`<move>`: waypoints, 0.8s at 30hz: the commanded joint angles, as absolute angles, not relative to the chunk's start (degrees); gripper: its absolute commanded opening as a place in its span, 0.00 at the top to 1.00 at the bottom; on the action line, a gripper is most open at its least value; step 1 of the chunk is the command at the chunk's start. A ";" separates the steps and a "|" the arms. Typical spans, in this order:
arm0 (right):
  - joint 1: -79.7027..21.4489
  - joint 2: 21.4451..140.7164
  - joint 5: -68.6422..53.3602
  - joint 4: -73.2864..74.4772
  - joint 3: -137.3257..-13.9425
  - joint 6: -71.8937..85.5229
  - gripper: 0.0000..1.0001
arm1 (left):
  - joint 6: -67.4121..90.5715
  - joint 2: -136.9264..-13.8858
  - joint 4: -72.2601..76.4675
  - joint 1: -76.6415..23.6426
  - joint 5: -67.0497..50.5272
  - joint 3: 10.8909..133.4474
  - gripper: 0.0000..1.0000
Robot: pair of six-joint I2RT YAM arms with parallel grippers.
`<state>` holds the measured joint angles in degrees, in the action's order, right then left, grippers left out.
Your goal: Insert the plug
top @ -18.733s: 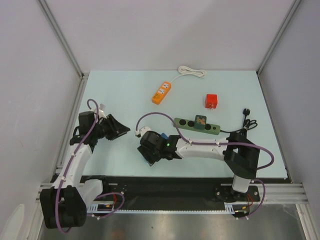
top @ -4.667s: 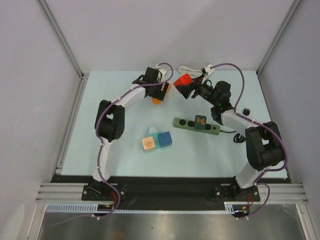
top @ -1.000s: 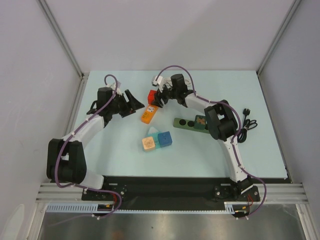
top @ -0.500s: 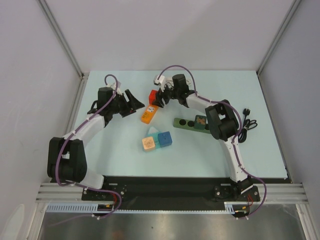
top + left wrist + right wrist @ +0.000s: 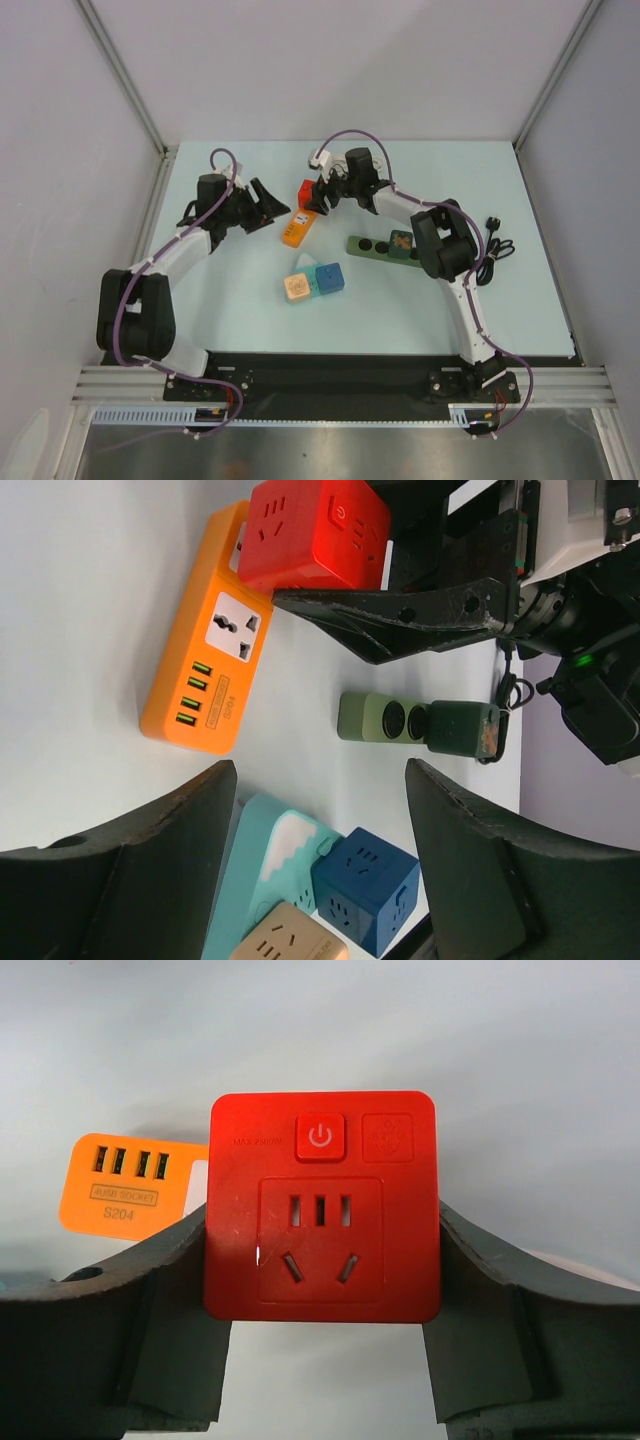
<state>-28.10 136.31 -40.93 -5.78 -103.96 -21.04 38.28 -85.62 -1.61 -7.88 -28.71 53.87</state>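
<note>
A red cube plug adapter (image 5: 322, 1220) is clamped between the fingers of my right gripper (image 5: 322, 1260), which is shut on it. In the left wrist view the red cube (image 5: 315, 535) rests on the far end of the orange power strip (image 5: 205, 665), beside its uncovered white socket. Its prongs are hidden. From above, the red cube (image 5: 305, 192) and right gripper (image 5: 312, 196) sit at the upper end of the orange strip (image 5: 294, 229). My left gripper (image 5: 272, 205) stands open just left of the strip, nothing between its fingers (image 5: 150, 870).
A green power strip (image 5: 375, 245) carrying a dark green block lies right of centre. A blue cube (image 5: 329, 279), a tan cube (image 5: 296, 288) and a teal piece (image 5: 305, 265) sit together nearer the front. A black plug and cord (image 5: 493, 240) lie at the right edge.
In the last second almost nothing moved. Since several seconds ago, the orange strip came to the table's middle, the left gripper let it go, and the right brought the red cube onto it.
</note>
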 commanded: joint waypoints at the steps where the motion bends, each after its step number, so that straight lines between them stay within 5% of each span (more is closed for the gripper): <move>1: -27.86 137.46 -41.40 -5.80 -106.35 -19.87 1.00 | 39.90 -86.31 1.84 -7.38 -29.80 56.25 0.26; 24: -29.88 140.18 -37.00 1.76 -111.97 -17.23 1.00 | 42.89 -89.30 5.01 -7.38 -31.29 57.92 0.27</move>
<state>-29.43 138.74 -37.32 -0.14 -109.32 -19.05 41.82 -88.99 2.24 -7.84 -29.87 55.53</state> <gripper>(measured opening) 0.667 0.729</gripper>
